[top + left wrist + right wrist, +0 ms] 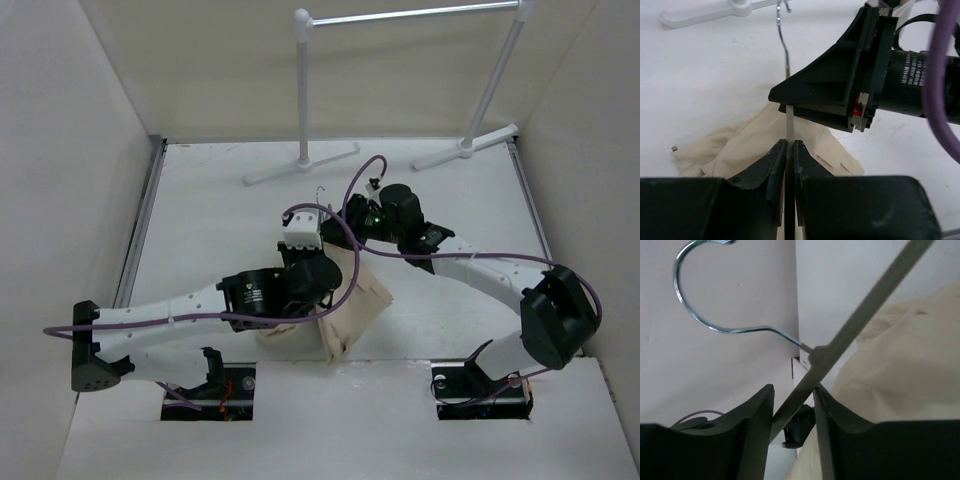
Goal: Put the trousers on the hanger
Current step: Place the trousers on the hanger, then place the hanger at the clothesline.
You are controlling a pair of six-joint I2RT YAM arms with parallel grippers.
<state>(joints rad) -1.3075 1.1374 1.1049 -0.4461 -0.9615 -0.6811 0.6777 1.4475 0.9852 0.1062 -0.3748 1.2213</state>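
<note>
1. Writing: the black motor housing (pixel 912 85) behind the right claw (pixel 794 395) carries lines of small white print. One line seems to begin "DM-"; the rest is too small to read.
2. Left arm (pixel 180 320): stretched from its base at the near left towards the middle of the worktop (pixel 220 210), wrist held high and nearly level over the cloth.
3. Right arm (pixel 490 270): rises from its base at the near right, folds at the elbow beside the right wall, and extends leftward to the middle.
4. Left claw (pixel 790 147): narrow, clamped on the hanger (pixel 789 125). The hanger's thin grey bar runs out from between the fingertips, with the hook at the far end.
5. Right claw: jaws apart, one on each side of the hanger's bar just below the neck of the hook. The gap is wider than the bar; whether the bar touches a finger cannot be told.
6. The trousers (pixel 755 145): crumpled on the worktop beneath both claws and the gripped bar. Whether any cloth hangs over the hanger cannot be told.
7. White clothes rack (pixel 303 90): stands at the far edge, well apart from the claws.
</note>
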